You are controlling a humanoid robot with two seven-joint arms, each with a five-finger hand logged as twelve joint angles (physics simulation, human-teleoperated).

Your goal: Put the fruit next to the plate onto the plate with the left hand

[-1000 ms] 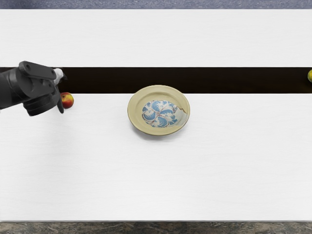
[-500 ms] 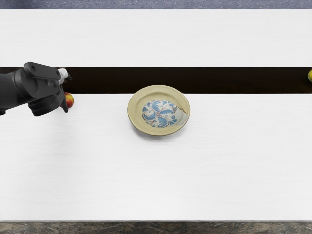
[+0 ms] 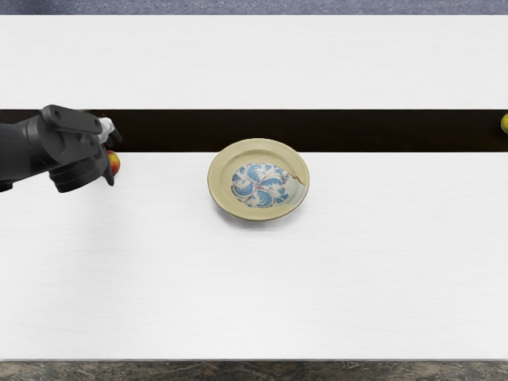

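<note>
At the left side of the white table (image 3: pixel 254 278), my dark left hand (image 3: pixel 75 155) sits over a small red-orange fruit (image 3: pixel 115 163), hiding all but a sliver. I cannot tell whether the hand is clamped on it or apart. The fruit lies well left of the patterned plate (image 3: pixel 216 178), which holds nothing. By my judgement, lifting, carrying and placing are all left to do.

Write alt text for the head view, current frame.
The left robot hand, entering from the left edge, covers most of a red-orange fruit on a white table. An empty blue-patterned plate sits at centre, well apart from both.
</note>
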